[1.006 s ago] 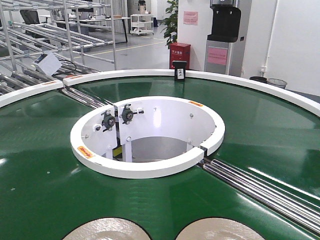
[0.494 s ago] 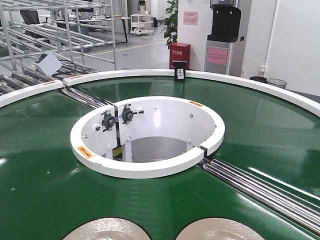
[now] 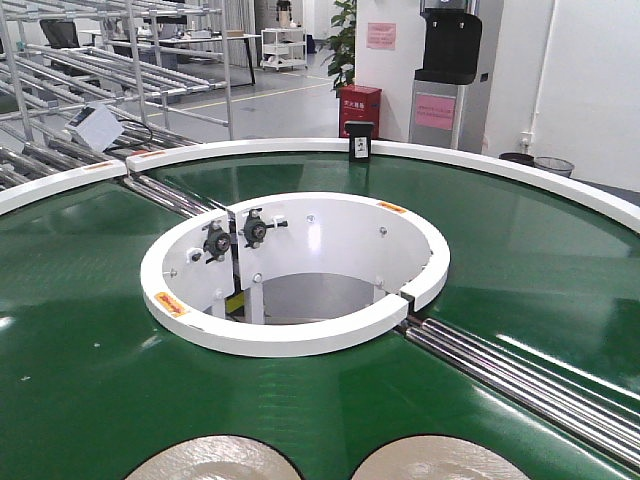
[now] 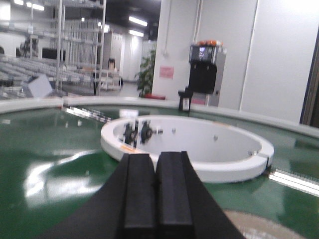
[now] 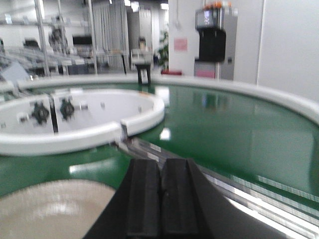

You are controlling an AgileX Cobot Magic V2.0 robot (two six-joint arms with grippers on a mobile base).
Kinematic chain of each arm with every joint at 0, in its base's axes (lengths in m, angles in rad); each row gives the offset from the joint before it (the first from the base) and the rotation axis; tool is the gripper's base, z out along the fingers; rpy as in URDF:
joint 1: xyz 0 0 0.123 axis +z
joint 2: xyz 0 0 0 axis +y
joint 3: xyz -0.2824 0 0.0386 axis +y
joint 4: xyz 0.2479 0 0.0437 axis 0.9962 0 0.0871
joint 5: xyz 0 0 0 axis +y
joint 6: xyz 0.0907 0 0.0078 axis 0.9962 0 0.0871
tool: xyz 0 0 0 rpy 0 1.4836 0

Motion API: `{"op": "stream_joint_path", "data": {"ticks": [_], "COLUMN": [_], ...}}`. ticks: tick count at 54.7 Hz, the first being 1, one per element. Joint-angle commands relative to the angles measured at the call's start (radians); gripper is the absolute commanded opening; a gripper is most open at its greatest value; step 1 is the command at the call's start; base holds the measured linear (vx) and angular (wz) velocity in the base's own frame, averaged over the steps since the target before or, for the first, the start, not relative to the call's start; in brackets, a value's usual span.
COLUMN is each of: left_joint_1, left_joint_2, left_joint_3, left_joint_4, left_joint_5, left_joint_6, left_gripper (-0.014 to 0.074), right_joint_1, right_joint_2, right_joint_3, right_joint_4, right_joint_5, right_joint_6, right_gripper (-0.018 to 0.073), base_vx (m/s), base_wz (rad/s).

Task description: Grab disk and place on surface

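Here is the green belt (image 3: pixel 80 300), curving all the way round the white ring (image 3: pixel 300 340) at its centre. On the robot's side of that ring, two beige rounds lie flat on the belt, side by side with a narrow strip of green between them. One is the disk (image 3: pixel 215 462), with the second disk (image 3: pixel 440 462) to its right. Both have a thin dark rim, and both are cut off by the bottom edge of the front view.

The left gripper (image 4: pixel 156 160) points straight at the white ring, and its black fingers (image 4: pixel 137 189) are pressed together with nothing between them. A slice of beige plate shows low to their right, on the belt short of the ring. The right gripper (image 5: pixel 160 167) also aims towards the ring, which sits off to its left. Its fingers (image 5: pixel 144 199) are closed flat against each other and hold nothing. A beige plate lies low on their left. I cannot tell which of the two plates each wrist view catches.

Steel rollers (image 3: pixel 520 375) run out from the ring's right side across the belt. Beyond the ring, a small black box (image 3: pixel 361 142) stands on the outer white rim.
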Motion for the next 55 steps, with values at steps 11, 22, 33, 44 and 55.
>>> {"op": "stream_joint_path", "data": {"ticks": [11,22,33,44,55], "left_joint_1": [-0.004,-0.004,-0.004,-0.004,-0.004], "left_joint_2": [0.121,0.359,0.543,0.710,0.858], "left_joint_3": [-0.503,-0.697,-0.702,-0.702,-0.702], "left_joint_4": [0.000,0.000,0.000,0.000,0.000], "left_joint_5": [0.071,0.091,0.177,0.344,0.376], "left_joint_6": [0.118,0.166,0.161,0.158,0.158], "left_gripper": [0.0001,0.0001,0.0002,0.0037,0.0224], "right_joint_1": [-0.004,-0.004,-0.004,-0.004,-0.004], "right_joint_2": [0.166,0.387,0.530,0.632,0.673], "right_joint_3": [-0.424,-0.576,-0.578,-0.578,-0.578], "right_joint_4": [-0.007,-0.007,-0.006,-0.006,-0.006], "right_joint_5": [0.130,0.145,0.208,0.242,0.244], "right_joint_6": [-0.006,-0.007,-0.007,-0.007,-0.007], "right_gripper": [-0.0008,-0.0008,0.0000,0.0057,0.0242], "base_vx": [0.00,0.00,0.00,0.00,0.00], "base_wz": [0.00,0.00,0.00,0.00,0.00]}}
